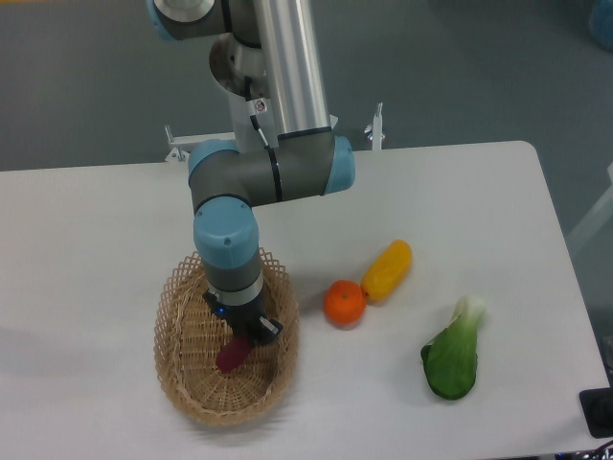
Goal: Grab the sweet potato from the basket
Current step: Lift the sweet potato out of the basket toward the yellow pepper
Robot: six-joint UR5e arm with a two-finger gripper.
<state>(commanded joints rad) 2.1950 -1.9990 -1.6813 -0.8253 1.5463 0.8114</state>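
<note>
1. Sweet potato (231, 356): lower left of frame, lying on the floor of the basket (182, 379), roughly mid-basket. Only its lower-left end shows; the upper-right end is hidden under the tool.
2. Handling, my read: small, light, stiff, smooth skin. It won't deform, so grip comes from friction alone, and the rounded section could roll or squirt out if pinched off-centre. Not fragile at normal force.
3. Where to hold: across the short axis, near mid-length, jaws square to the long axis. An end grip would risk it pivoting on the lift.
4. Gripper (249, 332): down inside the basket, right on the hidden end of the tuber. Jaw state: closing on it; contact not confirmed.
5. Basket: woven, light, open lattice rim. It could drag or tip if a finger snags the weave on the way up. Lift straight.
6. Outward, right of the basket: orange (345, 303), touching or just beside the yellow fruit (387, 270); bok choy (452, 356) lower right. All well apart from the pick.
</note>
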